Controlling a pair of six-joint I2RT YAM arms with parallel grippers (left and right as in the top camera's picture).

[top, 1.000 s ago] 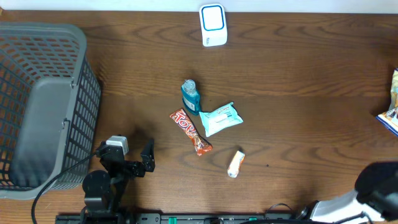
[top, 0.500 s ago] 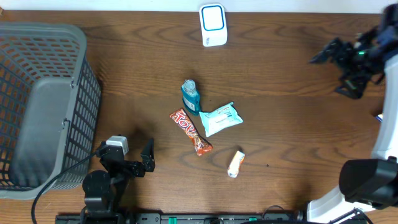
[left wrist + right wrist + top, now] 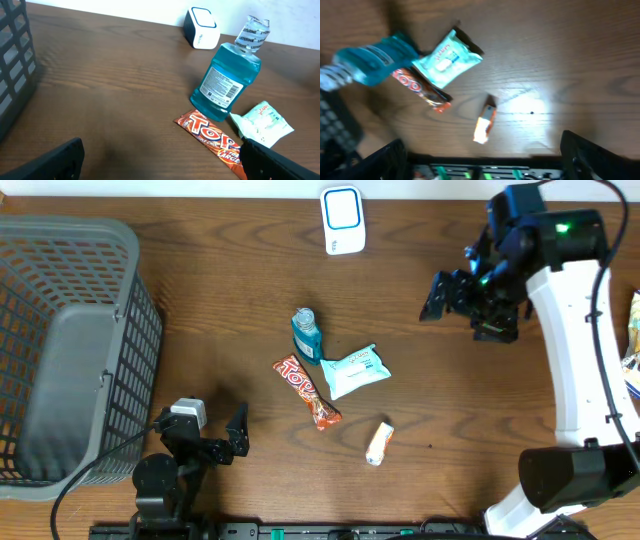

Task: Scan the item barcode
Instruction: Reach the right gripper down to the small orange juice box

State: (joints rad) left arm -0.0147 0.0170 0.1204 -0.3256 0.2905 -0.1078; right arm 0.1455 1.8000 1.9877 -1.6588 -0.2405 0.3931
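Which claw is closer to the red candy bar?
Left. Seen from overhead, the left claw sits just below-left of the candy bar; the right claw hangs farther off to its upper right.

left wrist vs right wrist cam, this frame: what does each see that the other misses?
Left wrist only: the white box-shaped scanner with a blue outline, standing behind the bottle. Right wrist only: the small white-and-orange tube, lying apart from the rest. Both: the blue plastic mouthwash bottle, the orange-red candy bar wrapper and the pale teal wipes packet, clustered together. The right wrist picture is blurred.
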